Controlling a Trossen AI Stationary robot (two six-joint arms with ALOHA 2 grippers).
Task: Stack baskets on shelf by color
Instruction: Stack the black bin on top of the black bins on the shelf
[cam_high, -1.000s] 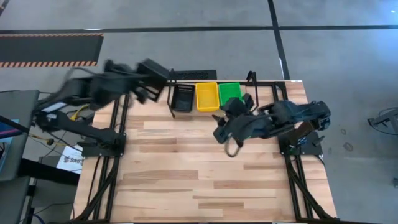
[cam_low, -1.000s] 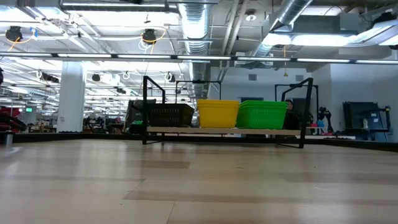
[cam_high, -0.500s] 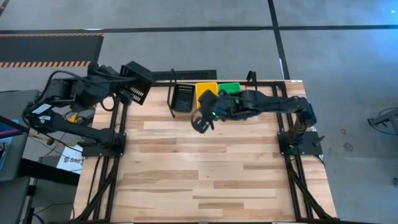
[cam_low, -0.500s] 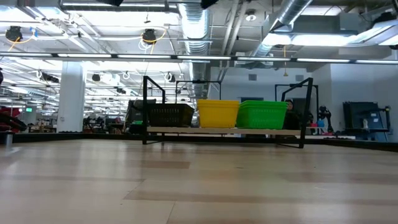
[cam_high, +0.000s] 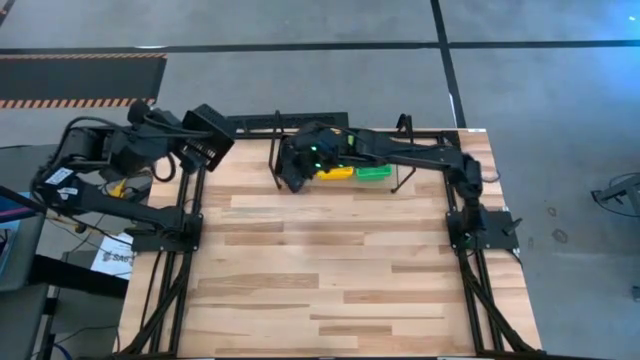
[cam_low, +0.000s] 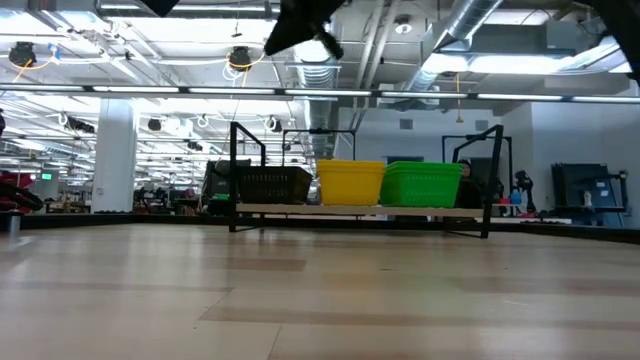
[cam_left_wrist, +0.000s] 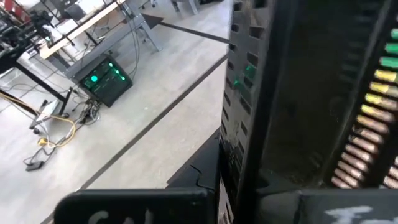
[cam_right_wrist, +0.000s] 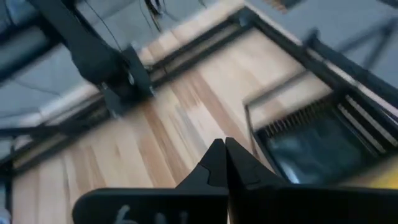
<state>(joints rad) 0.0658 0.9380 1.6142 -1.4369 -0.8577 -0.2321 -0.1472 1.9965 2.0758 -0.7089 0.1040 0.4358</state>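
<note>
The shelf (cam_low: 360, 209) stands at the table's far edge. It carries a black basket stack (cam_low: 270, 184) at its left end, yellow baskets (cam_low: 350, 183) in the middle and green baskets (cam_low: 432, 184) at the right. My left gripper (cam_high: 185, 152) is off the table's far left corner, shut on a black basket (cam_high: 208, 148). My right gripper (cam_right_wrist: 225, 155) is shut and empty. It hangs over the shelf's left end (cam_high: 296, 168), above the black basket there (cam_right_wrist: 311, 140). My left gripper holds the black basket by one perforated side wall (cam_left_wrist: 244, 130). The gripper body and the basket hide the fingers, so the kind of hold cannot be told. The basket is lifted clear and tipped on edge, beyond the table's left far corner.
The wooden tabletop (cam_high: 330, 260) lies in front of the shelf. The shelf's black wire legs (cam_low: 236, 175) rise at both ends. Black frame rails (cam_high: 190, 230) run along the table's left and right sides.
My right gripper has swung from the table's middle right toward the far left and now hangs over the shelf's black basket. My left gripper has carried its black basket toward the left, away from the shelf and off the table's far left corner.
</note>
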